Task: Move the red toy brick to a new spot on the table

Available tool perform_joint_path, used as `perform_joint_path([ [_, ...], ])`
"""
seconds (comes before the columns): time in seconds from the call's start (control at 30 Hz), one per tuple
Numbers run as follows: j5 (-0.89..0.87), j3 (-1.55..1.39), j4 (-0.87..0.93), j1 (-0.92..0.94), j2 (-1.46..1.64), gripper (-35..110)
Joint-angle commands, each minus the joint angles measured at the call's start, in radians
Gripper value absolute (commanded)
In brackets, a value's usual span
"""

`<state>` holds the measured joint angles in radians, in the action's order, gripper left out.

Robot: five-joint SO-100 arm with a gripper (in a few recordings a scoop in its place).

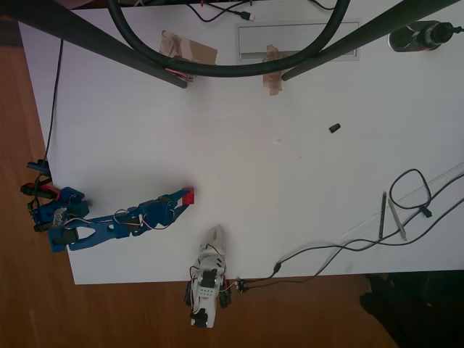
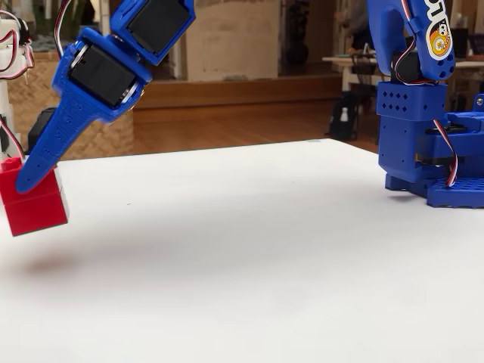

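Observation:
The red toy brick (image 1: 189, 194) sits at the tip of my blue gripper (image 1: 185, 197), near the left front part of the white table (image 1: 254, 181) in the overhead view. In the fixed view the red toy brick (image 2: 32, 203) hangs tilted a little above the table (image 2: 249, 257), with a faint reddish shadow beneath it. My gripper (image 2: 21, 175) is shut on its upper edge; one blue finger (image 2: 45, 147) lies across the brick's front. The arm's blue base (image 2: 435, 144) stands at the right.
A small black piece (image 1: 334, 128) lies right of centre. Brown tape patches (image 1: 190, 49) and a shallow tray (image 1: 297, 41) are at the back. Cables (image 1: 409, 190) and two thin sticks (image 1: 391, 216) lie at the right. Dark stand legs (image 1: 94, 38) cross the top.

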<state>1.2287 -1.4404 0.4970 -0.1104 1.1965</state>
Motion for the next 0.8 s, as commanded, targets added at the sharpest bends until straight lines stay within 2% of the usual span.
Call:
perform_joint_path([
  [0.0,-0.04,0.155,-0.037,-0.005,-0.018,8],
  [0.27,-0.071,0.468,0.003,0.012,-0.235,0],
  [0.57,-0.026,0.492,-0.049,0.041,-0.268,0],
  [0.77,0.015,0.494,-0.064,0.063,-0.278,19],
])
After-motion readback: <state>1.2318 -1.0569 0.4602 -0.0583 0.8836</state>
